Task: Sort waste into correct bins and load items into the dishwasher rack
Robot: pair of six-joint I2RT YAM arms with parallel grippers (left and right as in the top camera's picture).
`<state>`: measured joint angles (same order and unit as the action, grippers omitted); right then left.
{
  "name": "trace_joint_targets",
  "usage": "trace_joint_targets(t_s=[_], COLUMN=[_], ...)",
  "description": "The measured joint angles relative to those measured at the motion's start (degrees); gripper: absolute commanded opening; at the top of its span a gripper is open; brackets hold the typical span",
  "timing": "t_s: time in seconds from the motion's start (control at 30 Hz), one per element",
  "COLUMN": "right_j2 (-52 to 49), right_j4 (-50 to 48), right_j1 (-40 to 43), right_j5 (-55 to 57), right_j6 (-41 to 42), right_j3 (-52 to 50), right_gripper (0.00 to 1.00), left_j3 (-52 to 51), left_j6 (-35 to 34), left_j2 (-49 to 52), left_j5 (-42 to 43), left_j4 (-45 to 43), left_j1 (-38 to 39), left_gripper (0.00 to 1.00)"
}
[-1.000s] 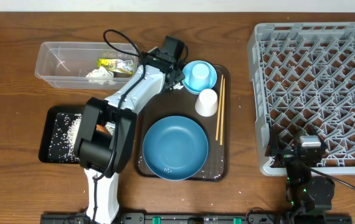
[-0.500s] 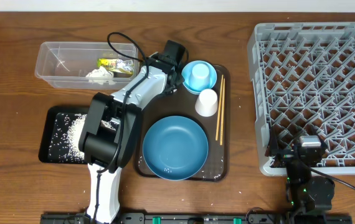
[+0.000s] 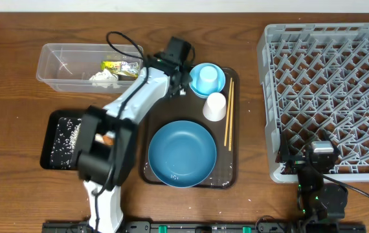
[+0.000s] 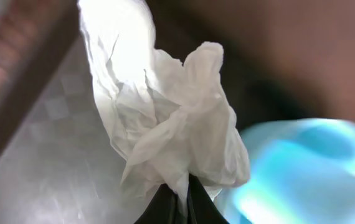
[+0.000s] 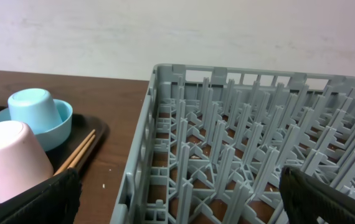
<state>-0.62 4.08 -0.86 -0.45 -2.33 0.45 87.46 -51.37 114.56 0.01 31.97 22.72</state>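
Observation:
My left gripper (image 4: 184, 194) is shut on a crumpled white tissue (image 4: 165, 118), which stands up from its fingertips. From overhead it (image 3: 180, 79) sits at the serving tray's far left corner, beside the light-blue bowl (image 3: 207, 79). The white cup (image 3: 215, 106), chopsticks (image 3: 228, 113) and dark-blue plate (image 3: 182, 153) lie on that tray. The clear tub (image 3: 58, 61) holds a wrapper (image 3: 120, 67) and another tissue (image 3: 103, 77). The black tray (image 3: 50, 152) holds rice (image 3: 74, 133) and a carrot (image 3: 107, 138). My right gripper (image 5: 180, 199) stands open before the grey rack (image 3: 330, 90).
The dark brown serving tray (image 3: 231, 175) lies mid-table between the bins and the rack. An upturned light-blue cup (image 5: 33, 107) rests in the bowl. The left arm (image 3: 129, 107) stretches over the black tray's right side. The rack's near left corner (image 5: 159, 74) is close to my right gripper.
The left arm's elbow has swung to the left over the black tray while its wrist stayed at the serving tray's far left corner. The right arm has not moved.

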Motion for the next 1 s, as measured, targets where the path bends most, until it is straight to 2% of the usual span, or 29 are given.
trace_joint_targets(t_s=[0.27,0.5,0.8,0.9,1.0], right_j2=[0.00,0.00,0.00,0.00,0.00], right_j4=[0.00,0.00,0.00,0.00,0.00], right_j1=[0.00,0.00,0.00,0.00,0.00], right_j5=[-0.02,0.00,0.00,-0.02,0.00], right_j6=[0.00,0.00,0.00,0.00,0.00], right_j3=[0.00,0.00,0.00,0.00,0.00], right_gripper=[0.99,0.99,0.99,0.99,0.99], left_j3=[0.00,0.00,-0.04,-0.07,-0.07], left_j6=[0.20,0.20,0.52,0.55,0.39], left_j2=[-12.39,-12.55,-12.20,-12.17,-12.20], left_j5=[-6.84,-12.63,-15.08,-15.21,-14.80], left_j4=[0.28,2.32,2.56,2.67,4.20], left_j1=[-1.16,-8.35,-16.00,-16.41,-16.41], left_gripper=[0.06,0.09,0.65,0.71,0.72])
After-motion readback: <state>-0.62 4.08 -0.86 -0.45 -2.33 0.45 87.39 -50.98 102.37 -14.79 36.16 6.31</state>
